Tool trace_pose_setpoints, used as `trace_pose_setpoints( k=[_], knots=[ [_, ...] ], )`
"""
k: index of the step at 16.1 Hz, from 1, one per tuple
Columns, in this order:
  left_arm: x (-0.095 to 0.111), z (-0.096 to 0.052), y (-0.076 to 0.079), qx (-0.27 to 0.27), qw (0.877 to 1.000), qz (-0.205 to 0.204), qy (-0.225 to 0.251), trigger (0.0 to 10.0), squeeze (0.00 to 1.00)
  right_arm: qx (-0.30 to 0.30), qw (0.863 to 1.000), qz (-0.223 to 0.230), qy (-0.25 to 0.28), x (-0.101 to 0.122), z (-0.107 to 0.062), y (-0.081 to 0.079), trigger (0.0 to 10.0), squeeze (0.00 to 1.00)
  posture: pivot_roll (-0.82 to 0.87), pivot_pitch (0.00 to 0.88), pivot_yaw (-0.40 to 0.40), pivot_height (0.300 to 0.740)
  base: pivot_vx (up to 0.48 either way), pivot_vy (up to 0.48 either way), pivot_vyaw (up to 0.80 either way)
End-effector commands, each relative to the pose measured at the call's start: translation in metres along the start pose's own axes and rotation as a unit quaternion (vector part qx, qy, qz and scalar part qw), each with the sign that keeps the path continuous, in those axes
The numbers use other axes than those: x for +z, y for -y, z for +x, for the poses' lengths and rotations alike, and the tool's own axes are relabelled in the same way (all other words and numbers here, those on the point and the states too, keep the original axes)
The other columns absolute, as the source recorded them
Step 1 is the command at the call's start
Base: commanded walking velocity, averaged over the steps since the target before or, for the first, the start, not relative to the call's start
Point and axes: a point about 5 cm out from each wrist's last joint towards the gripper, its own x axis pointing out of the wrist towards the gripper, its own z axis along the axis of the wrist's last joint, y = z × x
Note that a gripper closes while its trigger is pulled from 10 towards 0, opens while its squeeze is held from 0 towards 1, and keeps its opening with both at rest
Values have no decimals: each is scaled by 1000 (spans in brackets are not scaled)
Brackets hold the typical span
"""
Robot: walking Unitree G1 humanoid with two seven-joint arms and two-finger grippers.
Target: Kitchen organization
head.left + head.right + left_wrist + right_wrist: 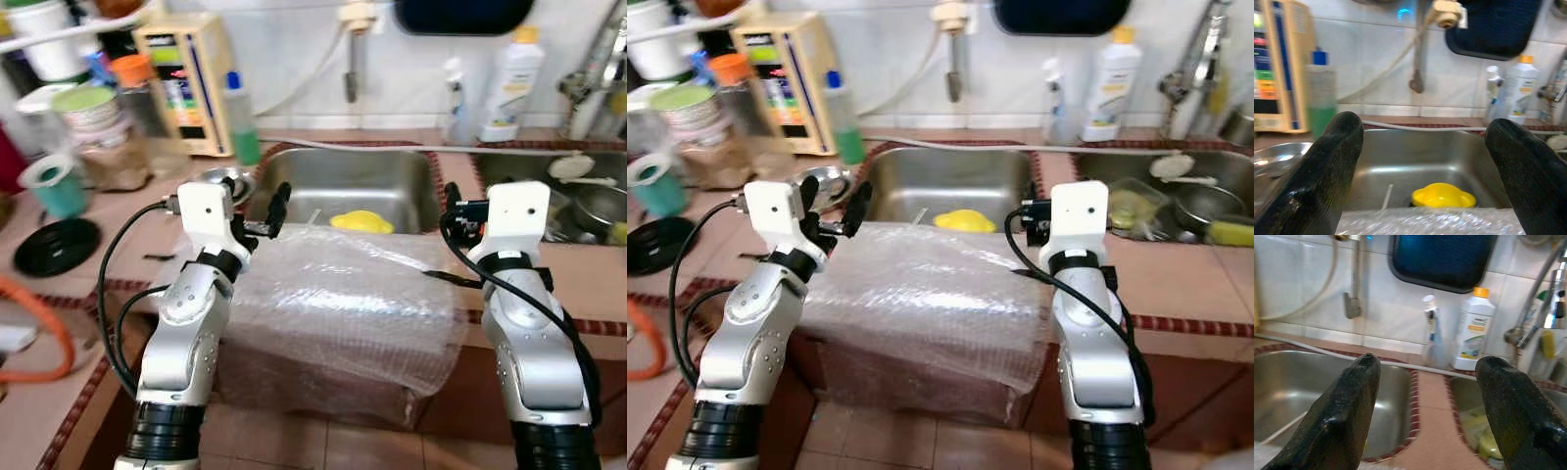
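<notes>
My left gripper is raised over the front left corner of the steel sink, open, with nothing between its fingers. My right gripper hovers over the counter strip between the two basins, also open and empty, its fingers pointing at the back wall. A yellow object lies in the bottom of the left basin, just beyond a sheet of bubble wrap draped over the counter's front edge between my arms.
The right basin holds dishes and a pot. A white bottle and a spray bottle stand at the back wall. On the left counter are a green bottle, a cream box, a metal bowl, jars, a teal cup and a black lid.
</notes>
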Motion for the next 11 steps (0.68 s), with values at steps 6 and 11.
trace_pose_setpoints(
  k=[6,11],
  knots=[
    [3,1,5,-18,1000,-5,5,10000,0,-6,1000,-1,7,2,2,-1,10000,0,-10,0,115,740,480,0,0],
    [1,2,7,-23,1000,-14,2,10000,0,-9,1000,-4,4,1,0,2,10000,0,-10,0,115,740,480,0,0]
  ],
)
